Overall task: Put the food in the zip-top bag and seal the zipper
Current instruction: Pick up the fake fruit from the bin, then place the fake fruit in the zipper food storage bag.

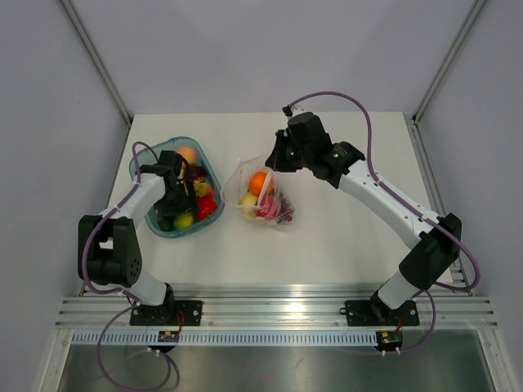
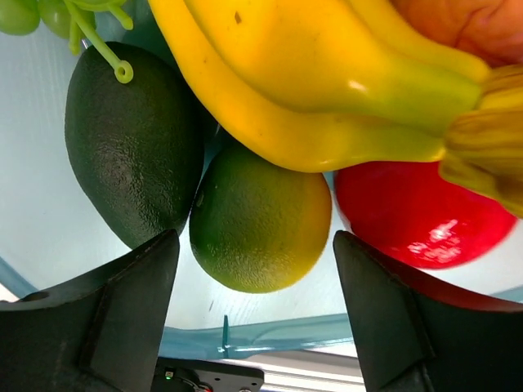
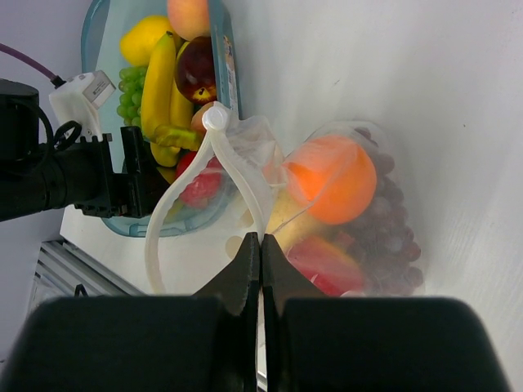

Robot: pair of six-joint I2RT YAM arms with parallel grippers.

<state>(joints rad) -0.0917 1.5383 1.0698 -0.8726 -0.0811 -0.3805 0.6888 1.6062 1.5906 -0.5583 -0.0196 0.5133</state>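
Note:
My left gripper (image 2: pixel 255 238) stands open inside the blue-green bowl (image 1: pixel 154 221), its fingers (image 2: pixel 131 318) on either side of a green-yellow citrus fruit (image 2: pixel 260 216) without touching it. Around that fruit lie an avocado (image 2: pixel 131 139), bananas (image 2: pixel 327 90) and a red fruit (image 2: pixel 417 216). The clear zip-top bag (image 1: pixel 265 198) lies at the table's middle, holding an orange (image 3: pixel 331 180), purple grapes (image 3: pixel 392 237) and a red piece (image 3: pixel 327 265). My right gripper (image 3: pixel 261 238) is shut on the bag's mouth edge, at the white zipper strip (image 3: pixel 163 220), which loops open to the left.
Green grapes (image 3: pixel 131 94), a peach (image 1: pixel 187 153) and more toy food fill the bowl. The bowl's near rim (image 2: pixel 327 331) runs just below my left fingers. Grey walls close in the white table (image 1: pixel 359 245) on three sides. A metal rail (image 1: pixel 278 310) runs along the near edge.

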